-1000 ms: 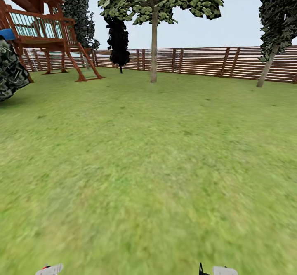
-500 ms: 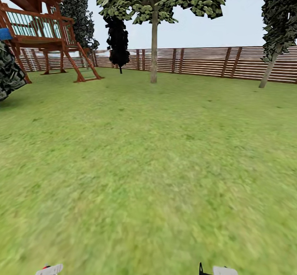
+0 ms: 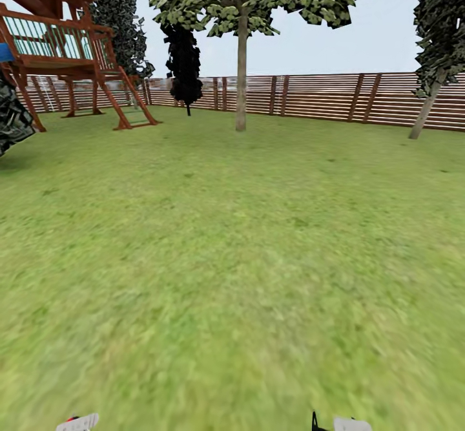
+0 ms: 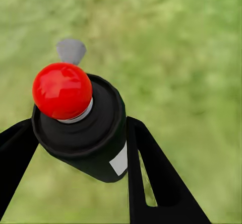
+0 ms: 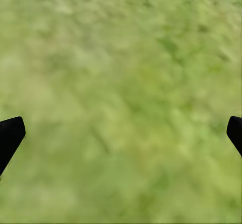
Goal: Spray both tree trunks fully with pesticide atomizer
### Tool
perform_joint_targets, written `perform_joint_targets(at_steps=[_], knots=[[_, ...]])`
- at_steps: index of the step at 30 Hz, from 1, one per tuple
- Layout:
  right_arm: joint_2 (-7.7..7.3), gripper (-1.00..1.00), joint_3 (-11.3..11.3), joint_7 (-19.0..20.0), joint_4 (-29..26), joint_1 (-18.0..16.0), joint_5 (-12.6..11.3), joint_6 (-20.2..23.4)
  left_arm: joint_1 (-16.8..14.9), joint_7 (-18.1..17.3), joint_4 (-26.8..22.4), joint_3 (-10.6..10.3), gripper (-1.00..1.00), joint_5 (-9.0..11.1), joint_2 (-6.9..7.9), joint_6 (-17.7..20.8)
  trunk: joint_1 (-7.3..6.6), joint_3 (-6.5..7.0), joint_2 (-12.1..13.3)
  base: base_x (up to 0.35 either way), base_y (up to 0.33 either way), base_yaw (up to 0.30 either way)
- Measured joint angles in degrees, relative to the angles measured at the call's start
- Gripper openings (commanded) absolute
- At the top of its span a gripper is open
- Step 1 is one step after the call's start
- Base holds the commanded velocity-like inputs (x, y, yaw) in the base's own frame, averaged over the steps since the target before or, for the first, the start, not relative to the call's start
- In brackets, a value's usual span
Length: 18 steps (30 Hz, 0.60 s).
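Holding the atomizer (image 4: 83, 128) between its two black fingers, your left gripper (image 4: 80, 148) is closed on the dark can body, below the red knob (image 4: 62, 90). I judge the can light and rigid, with a smooth round wall that could twist or slip, so keep the hold on the body and leave the knob free. In the head view that gripper (image 3: 77, 422) just shows at the lawn's near edge.

The playset (image 3: 58, 50) stands at the lawn's far left corner. The nearest tree trunk (image 3: 241, 75) rises by the fence (image 3: 323, 98) at the far edge, and a leaning trunk (image 3: 423, 113) stands at the far right. The grass (image 3: 232, 256) between you and them is open, giving easy room to drive.

Your right gripper (image 5: 121, 133) is spread wide and holds nothing.
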Motion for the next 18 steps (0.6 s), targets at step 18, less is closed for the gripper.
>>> perform_joint_targets(at_steps=[18], knots=[[0.0, 1.0, 0.0, 0.0, 0.0, 0.0, 0.0, 0.0, 0.0, 0.0, 0.0, 0.0, -1.0, -0.1, 0.0, 0.0, 0.0, 0.0, 0.0, 0.338, 0.0, 0.0]])
